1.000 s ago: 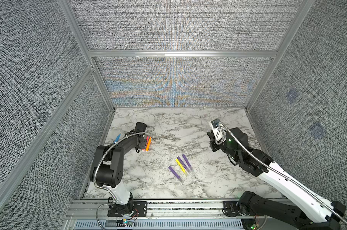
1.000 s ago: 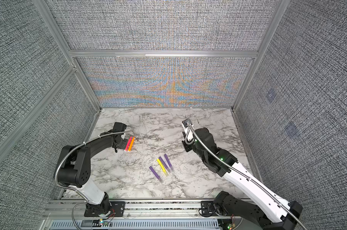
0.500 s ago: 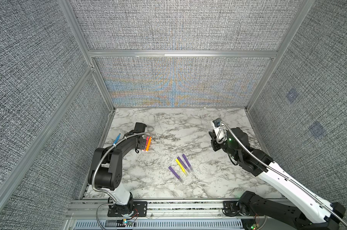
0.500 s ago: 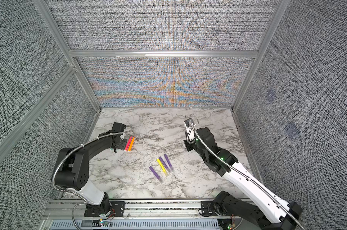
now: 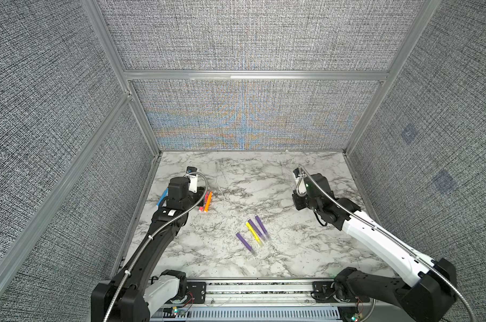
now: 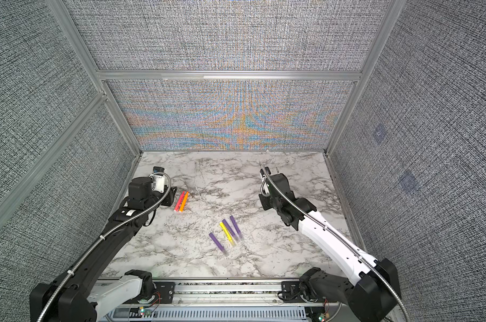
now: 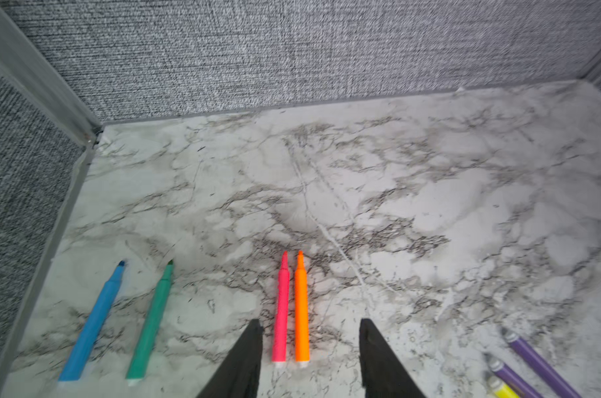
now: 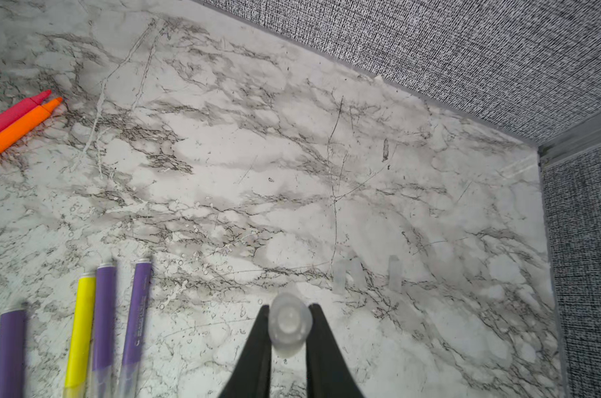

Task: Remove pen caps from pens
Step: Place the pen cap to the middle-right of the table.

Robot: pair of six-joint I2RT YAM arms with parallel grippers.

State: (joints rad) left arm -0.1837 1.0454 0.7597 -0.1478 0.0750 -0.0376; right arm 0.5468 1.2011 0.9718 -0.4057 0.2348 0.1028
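Gently, right hand [image 8: 288, 307] pinching a cap [image 8: 288, 325], we set it by loose caps [image 8: 395, 272] at two o'clock; left hand [image 7: 309, 321] parted, empty.

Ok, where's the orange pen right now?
The orange pen lies on the left side of the marble table in a top view, right beside the pink-red pen; in the left wrist view its back end sits between the fingertips of the open left gripper.
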